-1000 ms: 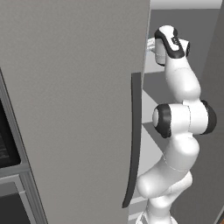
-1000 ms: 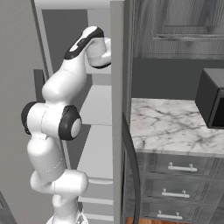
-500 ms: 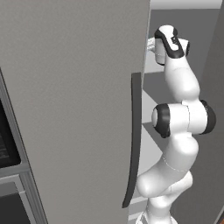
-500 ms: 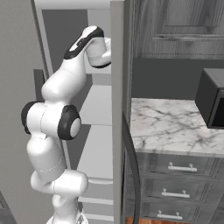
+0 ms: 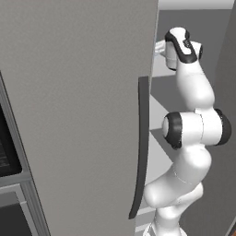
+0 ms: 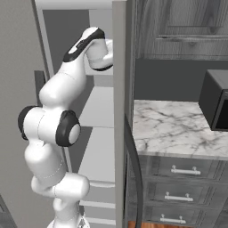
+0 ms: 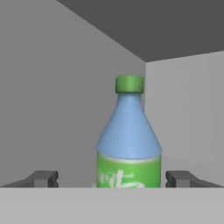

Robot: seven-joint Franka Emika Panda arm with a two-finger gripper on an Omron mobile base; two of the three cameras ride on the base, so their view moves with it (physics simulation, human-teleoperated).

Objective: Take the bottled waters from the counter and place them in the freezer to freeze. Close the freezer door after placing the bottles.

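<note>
Two dark finger tips of the gripper (image 7: 112, 178) stand wide apart, one to each side of the small blue plastic bottle with the green cap and green label (image 7: 128, 140). A clear gap shows between each tip and the bottle's body, so the jaws grip nothing; the bottle stands free.

Relative to the bottle: it sits directly ahead of the jaws and between them, slightly nearer the right-hand tip as seen in the hand view. Its long axis runs upright in that view, cap uppermost, crossing the line between the tips at a right angle. Its base is hidden, so contact with a shelf cannot be confirmed, though it appears to stand inside the pale grey freezer compartment (image 7: 57, 109), with a side wall and a back corner behind it.

Judgement: release looks complete, and a straight pull back along the hand's own axis should clear the bottle without tipping it.

In the base views, the white arm (image 5: 193, 133) reaches into the tall light-grey freezer (image 6: 95, 133). The freezer door (image 6: 119, 111) stands open, edge-on beside the white marble counter (image 6: 178, 129). The pale translucent bottle cannot be located.
</note>
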